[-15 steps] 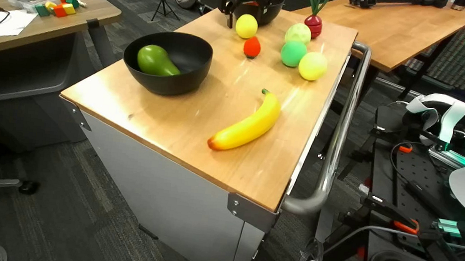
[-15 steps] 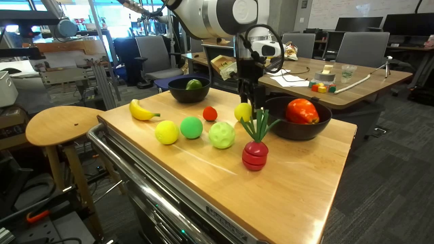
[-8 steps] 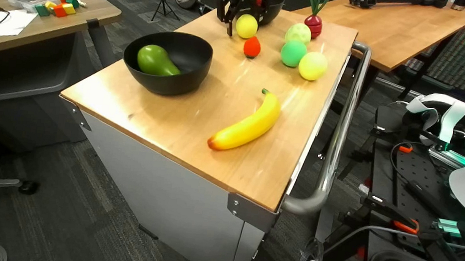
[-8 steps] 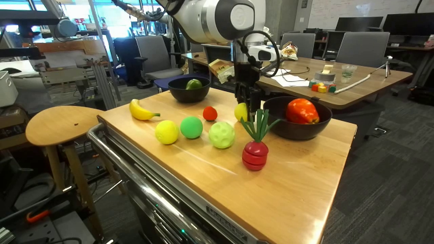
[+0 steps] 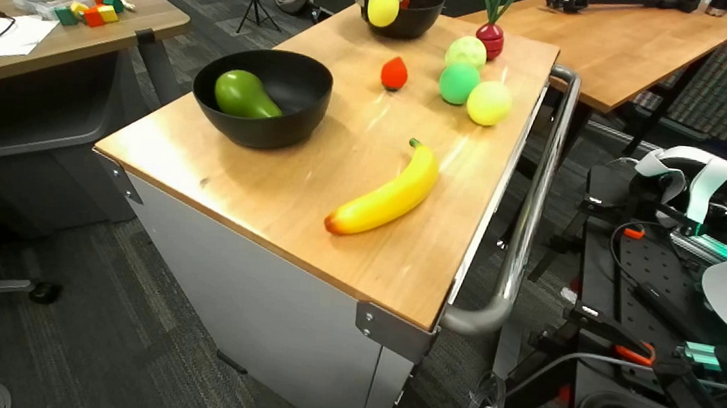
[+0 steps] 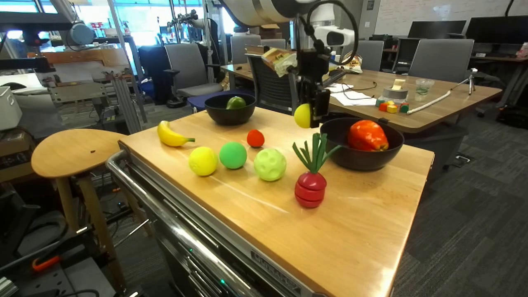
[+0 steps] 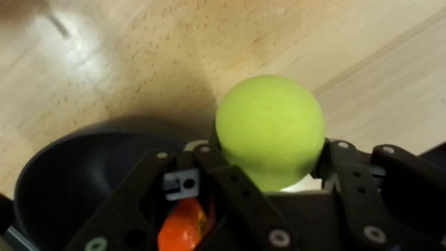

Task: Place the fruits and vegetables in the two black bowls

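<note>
Yellow-green all over, the smooth round ball (image 7: 270,122) is gripped between the black fingers (image 7: 350,167), one on each side, with much of it bulging past their tips. They hold it above the pale wooden counter (image 6: 363,231), just beside the black bowl with an orange-red fruit (image 6: 359,161) in it, which stands by the edge opposite the metal rail (image 6: 173,225). From the wrist, bare wood shows behind the ball. By that same edge, toward its other corner, a second black bowl (image 5: 262,131) holds a green pear-shaped fruit (image 5: 242,94). Along the rail edge are a red sliced root vegetable with green leaves (image 6: 310,189), a pale green dimpled ball (image 6: 269,164), a plain green ball (image 6: 233,155) and a bright yellow ball (image 6: 203,161). Nearer the rail edge's corner lies a yellow banana (image 5: 385,193); a small red rounded piece (image 5: 394,73) sits well in from the edges.
</note>
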Controlling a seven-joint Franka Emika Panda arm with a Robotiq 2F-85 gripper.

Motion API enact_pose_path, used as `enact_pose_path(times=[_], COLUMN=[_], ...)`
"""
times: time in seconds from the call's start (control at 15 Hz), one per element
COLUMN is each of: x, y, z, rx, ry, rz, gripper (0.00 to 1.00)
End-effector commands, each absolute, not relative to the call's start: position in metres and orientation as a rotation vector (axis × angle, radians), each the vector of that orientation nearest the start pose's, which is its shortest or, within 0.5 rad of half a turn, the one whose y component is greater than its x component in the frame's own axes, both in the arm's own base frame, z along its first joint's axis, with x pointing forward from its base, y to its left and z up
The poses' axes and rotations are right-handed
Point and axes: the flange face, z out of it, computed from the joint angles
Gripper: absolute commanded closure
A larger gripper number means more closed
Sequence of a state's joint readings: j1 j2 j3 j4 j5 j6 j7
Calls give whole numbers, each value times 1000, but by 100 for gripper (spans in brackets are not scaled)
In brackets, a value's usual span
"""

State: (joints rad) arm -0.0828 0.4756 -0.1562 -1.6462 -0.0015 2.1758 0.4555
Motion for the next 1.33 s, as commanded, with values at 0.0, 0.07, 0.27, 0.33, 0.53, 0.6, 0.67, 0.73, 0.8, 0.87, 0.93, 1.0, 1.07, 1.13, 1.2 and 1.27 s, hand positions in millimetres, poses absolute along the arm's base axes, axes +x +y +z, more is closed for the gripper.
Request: enact_pose_path(times=[0.0, 0.07, 0.27, 0.33, 0.53, 0.6, 0.67, 0.73, 0.8, 0.87, 0.93, 1.0, 1.07, 1.13, 1.2, 1.27], x=[661, 659, 661, 663, 669, 669, 667, 665, 663, 658, 653, 649, 644, 635, 628, 621], y=[-189, -199, -227, -233, -236, -232, -224, -215, -206, -194, -183, -172, -162, -152, -145, -140], z=[400, 407, 402, 395, 371, 366, 365, 367, 371, 380, 387, 391, 396, 398, 397, 396], rx=[-2947, -2926, -2901, -2895, -2884, -2891, -2894, -2893, -2890, -2885, -2885, -2889, -2886, -2886, -2890, -2893], ry=[1124, 1156, 1245, 1268, 1289, 1270, 1235, 1198, 1161, 1112, 1067, 1025, 999, 984, 975, 970], rz=[-215, -234, -262, -284, -316, -319, -320, -325, -336, -364, -379, -381, -378, -346, -314, -295], gripper=[76, 76, 76, 76, 26, 25, 20, 11, 3, 0, 0, 0, 0, 0, 0, 0])
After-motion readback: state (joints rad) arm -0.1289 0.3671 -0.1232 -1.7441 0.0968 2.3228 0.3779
